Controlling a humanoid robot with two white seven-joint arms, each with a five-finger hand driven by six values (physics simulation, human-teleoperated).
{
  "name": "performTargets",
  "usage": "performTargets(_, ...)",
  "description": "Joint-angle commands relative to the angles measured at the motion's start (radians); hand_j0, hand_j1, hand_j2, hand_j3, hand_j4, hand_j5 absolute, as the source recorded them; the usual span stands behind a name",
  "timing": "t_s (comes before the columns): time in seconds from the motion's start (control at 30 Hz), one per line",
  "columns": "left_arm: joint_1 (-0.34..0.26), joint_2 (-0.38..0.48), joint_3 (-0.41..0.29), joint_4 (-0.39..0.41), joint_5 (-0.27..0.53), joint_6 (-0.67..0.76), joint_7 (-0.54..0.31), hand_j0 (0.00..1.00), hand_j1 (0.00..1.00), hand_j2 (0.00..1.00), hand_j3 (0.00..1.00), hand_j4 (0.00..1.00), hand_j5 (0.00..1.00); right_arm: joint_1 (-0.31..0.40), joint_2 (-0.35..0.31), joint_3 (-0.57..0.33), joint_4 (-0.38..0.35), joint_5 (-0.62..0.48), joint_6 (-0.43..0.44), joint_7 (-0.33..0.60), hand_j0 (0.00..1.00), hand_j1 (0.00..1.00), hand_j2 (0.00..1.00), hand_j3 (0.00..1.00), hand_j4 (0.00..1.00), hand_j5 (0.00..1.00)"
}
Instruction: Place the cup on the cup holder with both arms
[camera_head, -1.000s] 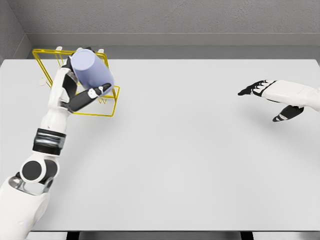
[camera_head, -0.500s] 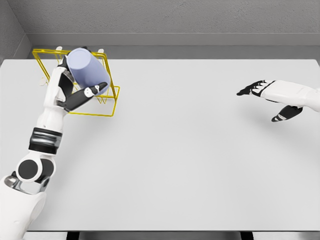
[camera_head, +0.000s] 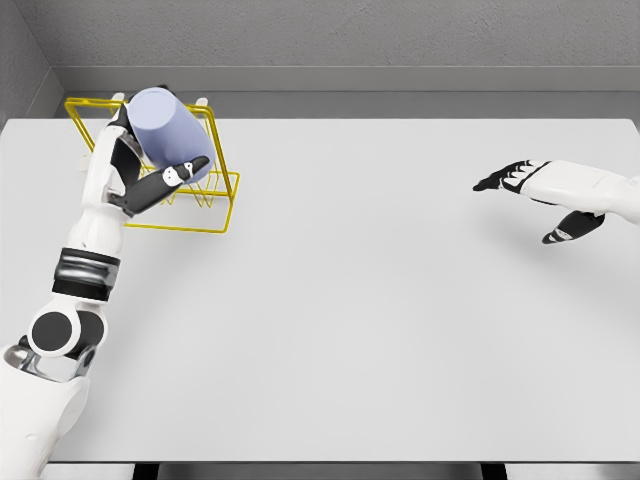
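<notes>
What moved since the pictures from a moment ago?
The left robot hand, still gripping the blue cup, slid left and slightly up in the picture, carrying the cup further over the yellow cup holder. The right robot hand barely moved, open above the table. The holder stayed put.

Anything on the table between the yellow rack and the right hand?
Nothing: in the head view, only bare white table separates the yellow rack from the right hand.
</notes>
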Motion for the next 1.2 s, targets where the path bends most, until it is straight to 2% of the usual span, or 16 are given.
performTargets(0.0,0.002,0.001,0.013,-0.001,0.000,0.006,0.000,0.74,0.74,0.74,0.74,0.74,0.74,0.000,0.000,0.000,0.000,-0.006,0.003,0.000,1.00,1.00,1.00,1.00,1.00,1.00)
performTargets(0.23,0.000,0.001,0.023,-0.001,0.000,0.006,-0.002,0.75,0.75,0.75,0.75,0.75,0.75,0.000,0.000,0.000,0.000,-0.006,0.003,0.000,1.00,1.00,1.00,1.00,1.00,1.00)
performTargets(0.3,0.000,0.001,0.023,-0.001,-0.002,0.006,-0.002,0.81,0.81,0.81,0.81,0.81,0.81,0.000,0.000,0.000,0.000,-0.006,0.003,0.000,1.00,1.00,1.00,1.00,1.00,1.00)
performTargets(0.37,-0.002,0.001,0.023,0.001,-0.009,0.006,0.000,1.00,1.00,1.00,1.00,1.00,1.00,0.000,0.002,0.000,0.000,-0.006,0.003,0.000,1.00,1.00,1.00,1.00,1.00,1.00)
performTargets(0.67,-0.002,0.001,0.027,-0.001,-0.013,0.006,0.005,1.00,1.00,1.00,1.00,1.00,1.00,0.000,0.005,0.000,0.000,-0.005,0.003,0.000,1.00,1.00,1.00,1.00,1.00,1.00)
performTargets(0.93,0.012,0.002,0.061,-0.008,-0.013,-0.005,0.003,1.00,1.00,1.00,1.00,1.00,1.00,0.000,0.006,0.000,0.000,-0.005,0.003,0.000,1.00,1.00,1.00,1.00,1.00,1.00)
performTargets(1.07,0.052,0.022,0.138,-0.010,-0.011,-0.052,0.002,1.00,1.00,1.00,1.00,1.00,1.00,0.000,0.006,0.000,0.000,-0.005,0.003,0.000,1.00,1.00,1.00,1.00,1.00,1.00)
performTargets(1.17,0.107,0.025,0.193,-0.011,-0.009,-0.091,0.008,1.00,1.00,1.00,1.00,1.00,1.00,0.000,0.012,0.000,0.003,-0.003,0.003,0.000,1.00,1.00,1.00,1.00,1.00,1.00)
